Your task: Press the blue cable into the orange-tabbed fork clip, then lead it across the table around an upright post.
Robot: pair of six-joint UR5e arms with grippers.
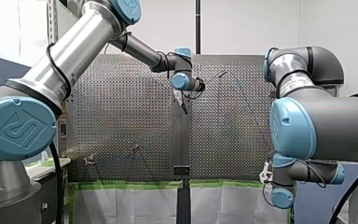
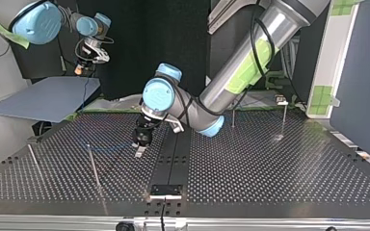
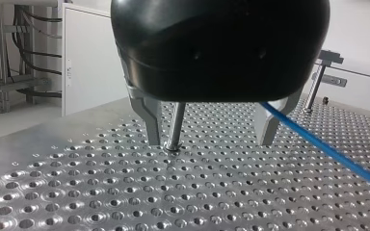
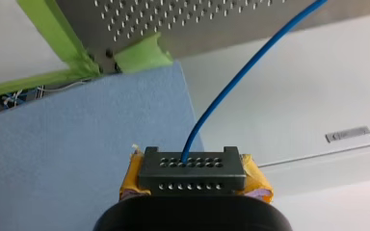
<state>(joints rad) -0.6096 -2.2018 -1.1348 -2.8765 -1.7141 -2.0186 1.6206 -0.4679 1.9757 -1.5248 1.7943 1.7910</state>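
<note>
thin metal post (image 3: pixel 176 126) on perforated metal bench (image 3: pixel 125 192), between fingers (image 3: pixel 150 120) of my left tool (image 3: pixel 211 142) | blue cable (image 3: pixel 318 144) beside one finger | my right tool (image 4: pixel 192 166) beyond bench edge

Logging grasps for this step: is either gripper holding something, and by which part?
My right gripper pinches a grey block with holes between its yellow pads, the blue cable running out of it; whether at the cable's end is hidden. My left gripper, fingers open, holds nothing.

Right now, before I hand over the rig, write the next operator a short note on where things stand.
Left gripper: open, low over the table, a post between its fingers; the cable passes beside one finger.
Right gripper: shut on the grey holed block the cable runs out of, beyond the table's edge.
Clip: not made out, so the pressing-in is unconfirmed.
Left to do: lead the cable round the post.
</note>
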